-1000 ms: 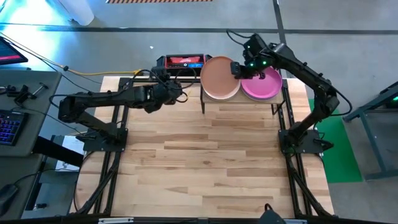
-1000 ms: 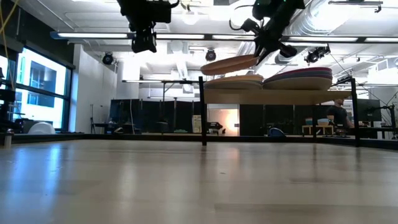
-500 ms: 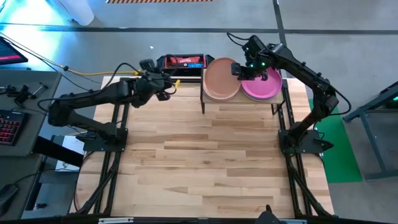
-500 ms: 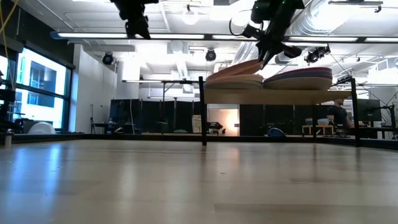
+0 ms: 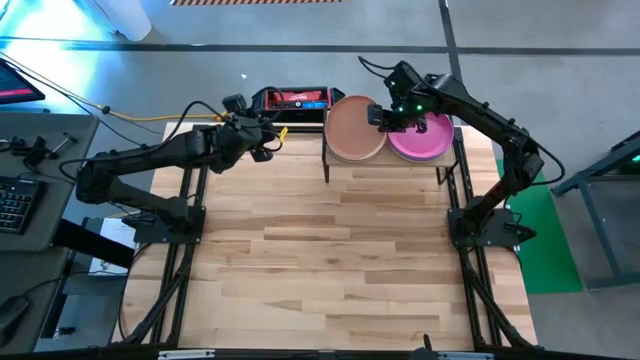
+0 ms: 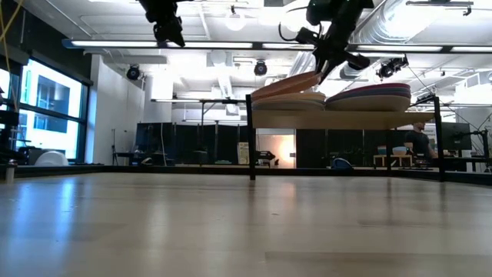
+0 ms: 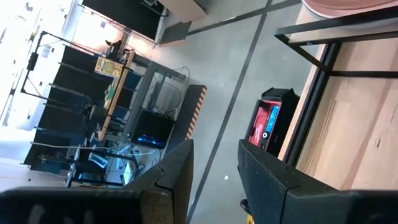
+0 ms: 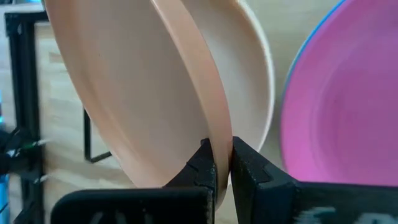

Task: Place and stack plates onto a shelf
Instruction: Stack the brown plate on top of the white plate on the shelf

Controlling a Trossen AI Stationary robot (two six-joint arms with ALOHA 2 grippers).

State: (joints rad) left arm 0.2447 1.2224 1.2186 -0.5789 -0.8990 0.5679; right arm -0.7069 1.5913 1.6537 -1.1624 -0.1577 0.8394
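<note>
The terracotta plate (image 5: pixel 354 128) lies tilted over the left stack on the shelf (image 5: pixel 392 164). In the low view its raised edge (image 6: pixel 314 77) points right and its lower left part rests on the cream plates (image 6: pixel 290 101). My right gripper (image 5: pixel 381 116) is shut on it. The magenta plate (image 5: pixel 422 138) tops the right stack (image 6: pixel 369 95), with blue and purple rims showing beneath. My left gripper (image 5: pixel 264 137) hovers open near the table's far edge, left of the shelf, touching nothing. My right gripper pinches the terracotta plate's rim (image 8: pixel 219 134) on the side facing the magenta plate, one finger (image 8: pixel 203 163) over the rim and one (image 8: pixel 247 163) under it. It comes slanting down from the right. The held side is raised and the far side rests on the cream plate (image 8: pixel 261 93).
A red and black box (image 5: pixel 292 99) sits behind the table's far edge, left of the shelf. The shelf's black legs (image 6: pixel 250 138) stand on the wooden tabletop (image 5: pixel 320 250). A desk with a keyboard (image 5: pixel 12 205) stands off the table's left side.
My right gripper has come down and a little toward the near edge, lowering the terracotta plate from clear of the left stack until its left part rests on it, still tilted. My left gripper has drawn back toward the table's far left and then kept still.
</note>
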